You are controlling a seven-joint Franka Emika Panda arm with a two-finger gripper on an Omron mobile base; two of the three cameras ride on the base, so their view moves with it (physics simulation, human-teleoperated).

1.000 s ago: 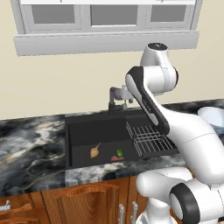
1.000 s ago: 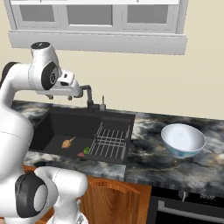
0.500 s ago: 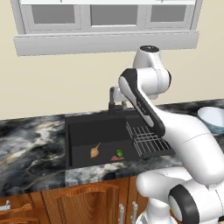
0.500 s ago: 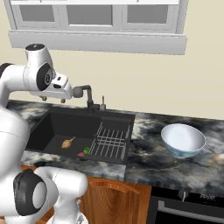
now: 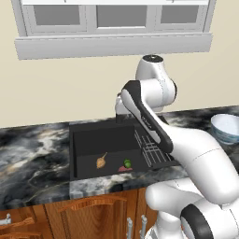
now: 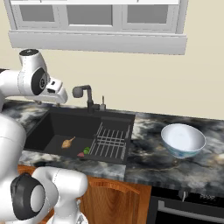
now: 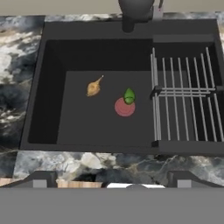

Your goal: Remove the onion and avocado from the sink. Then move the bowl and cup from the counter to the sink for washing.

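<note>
Black is the colour of the sink (image 5: 93, 149), a deep basin set into the marbled surface (image 5: 32, 163) above the brown wooden cabinets (image 5: 93, 212). On the floor of the sink the tan onion (image 7: 93, 88) lies with its thin tail pointing up and to the right in the hand view. The green avocado (image 7: 129, 96) lies near it, to its right in that view, and it touches the upper edge of a flat red round spot (image 7: 124, 107) on the sink floor. The two are apart from each other. A wire rack (image 7: 186, 103) takes the right part of the sink, and the dark faucet (image 6: 85, 96) stands at the back edge. The white and pale blue bowl (image 6: 183, 140) stands on the surface well to the right of the sink, in the right base view. The arm (image 5: 158, 121) reaches over the sink, and the hand looks down into it from high above. The jaws stand wide apart and hold nothing; only the two finger tips (image 7: 41, 179) show at the bottom of the hand view, far from each other.
</note>
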